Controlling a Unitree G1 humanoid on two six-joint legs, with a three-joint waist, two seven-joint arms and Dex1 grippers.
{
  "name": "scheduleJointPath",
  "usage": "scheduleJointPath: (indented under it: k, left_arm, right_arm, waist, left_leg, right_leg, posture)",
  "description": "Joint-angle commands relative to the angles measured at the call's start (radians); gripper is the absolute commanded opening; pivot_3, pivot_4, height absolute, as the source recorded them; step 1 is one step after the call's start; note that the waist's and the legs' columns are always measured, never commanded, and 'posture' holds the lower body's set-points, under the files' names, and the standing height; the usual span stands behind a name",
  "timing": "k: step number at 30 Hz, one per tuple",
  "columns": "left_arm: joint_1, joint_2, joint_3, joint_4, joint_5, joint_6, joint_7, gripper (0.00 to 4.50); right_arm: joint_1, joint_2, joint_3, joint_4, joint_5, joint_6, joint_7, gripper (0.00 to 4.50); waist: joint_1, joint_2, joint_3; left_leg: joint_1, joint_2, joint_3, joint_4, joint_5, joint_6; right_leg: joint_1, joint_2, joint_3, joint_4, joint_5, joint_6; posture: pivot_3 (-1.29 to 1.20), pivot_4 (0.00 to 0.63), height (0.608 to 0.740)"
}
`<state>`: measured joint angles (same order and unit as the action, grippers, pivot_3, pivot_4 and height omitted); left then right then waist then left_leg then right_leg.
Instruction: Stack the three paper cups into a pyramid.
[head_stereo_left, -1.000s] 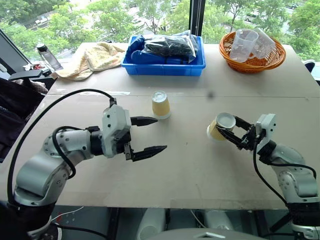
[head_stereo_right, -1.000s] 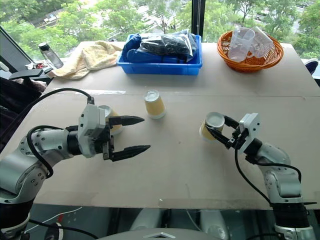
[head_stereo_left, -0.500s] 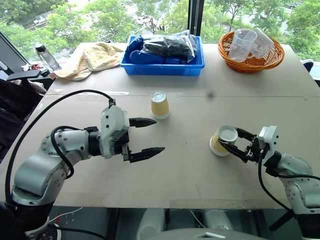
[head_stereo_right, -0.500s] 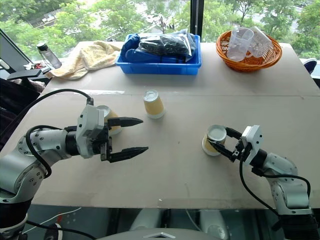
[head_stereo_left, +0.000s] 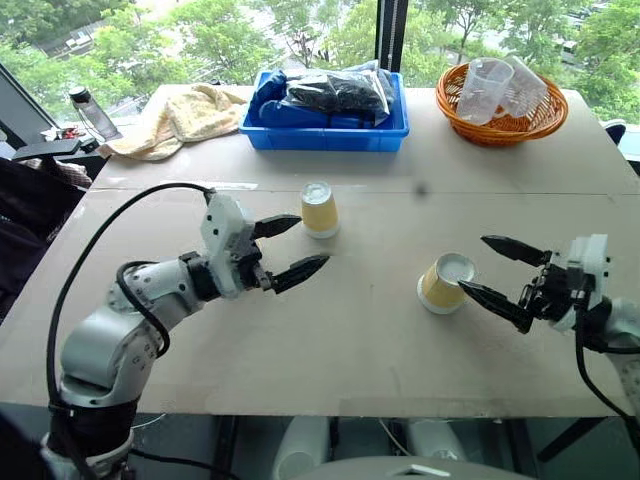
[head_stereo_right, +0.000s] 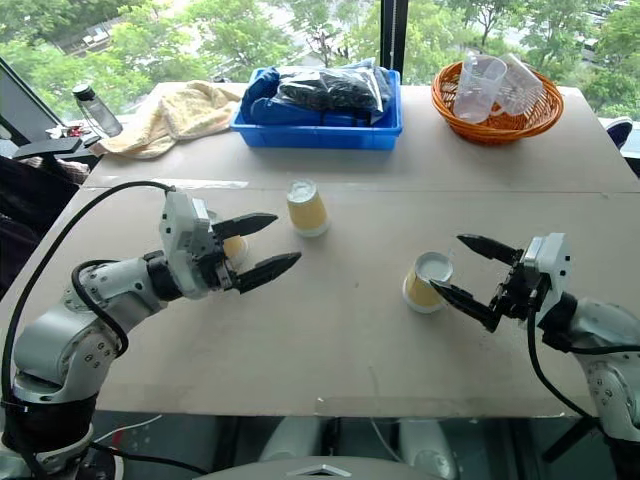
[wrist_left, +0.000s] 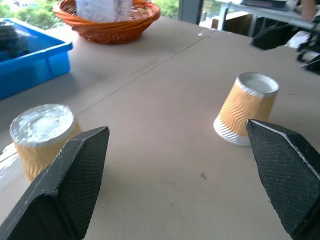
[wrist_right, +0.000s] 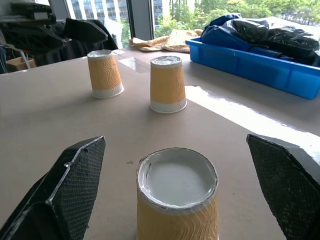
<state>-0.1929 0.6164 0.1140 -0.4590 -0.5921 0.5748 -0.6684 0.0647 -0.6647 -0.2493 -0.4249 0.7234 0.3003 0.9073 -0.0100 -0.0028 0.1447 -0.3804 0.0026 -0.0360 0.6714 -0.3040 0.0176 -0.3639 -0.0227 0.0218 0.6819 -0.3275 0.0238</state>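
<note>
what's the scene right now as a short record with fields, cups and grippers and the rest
cups: three, all upside down on the table, none stacked
near cup: alone, just ahead of the right gripper
middle cup: ahead of the left gripper
far-left cup: beside the left gripper
left gripper: open, holding nothing
right gripper: open, holding nothing
pyramid: not begun
other: blue bin, orange basket with clear cups, towel, bottle

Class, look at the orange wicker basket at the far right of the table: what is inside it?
The basket holds clear plastic cups, lying tilted against each other and rising above the rim. How many there are, and anything beneath them on the basket's bottom, is hidden.
</note>
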Motion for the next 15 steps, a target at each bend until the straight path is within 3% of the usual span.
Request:
scheduleJointPath:
  k: [1,7,15]
  left_arm:
    - [-0.065,-0.130,-0.058,0.061,0.137,-0.059,0.202,4.50]
    - [-0.127,-0.319,-0.142,0.227,0.357,-0.196,0.403,4.50]
    - [-0.246,-0.392,-0.176,0.470,0.504,-0.358,0.466,4.50]
  right_arm:
    - [-0.055,0.012,-0.022,-0.065,0.039,0.037,-0.074,4.47]
    - [-0.081,0.013,-0.023,-0.098,0.087,0.103,-0.115,4.47]
    - [-0.077,0.009,-0.037,-0.100,0.061,0.099,-0.132,4.47]
  waist:
    - [0.002,-0.002,0.001]
    - [0.007,-0.004,0.002]
    - [0.010,-0.005,0.003]
  left_leg:
    - [-0.001,0.000,0.000,0.002,0.000,0.000]
    - [-0.002,-0.001,0.000,0.004,0.001,-0.002]
    - [-0.002,-0.001,0.001,0.007,0.001,-0.002]
  right_leg:
    - [0.000,0.000,0.000,0.001,0.000,0.000]
    - [-0.001,0.000,0.000,0.003,0.000,0.001]
    - [-0.001,0.000,0.000,0.007,0.000,0.001]
  posture:
    - [0.00,0.150,0.740]
    - [0.00,0.150,0.740]
    - [0.00,0.150,0.740]
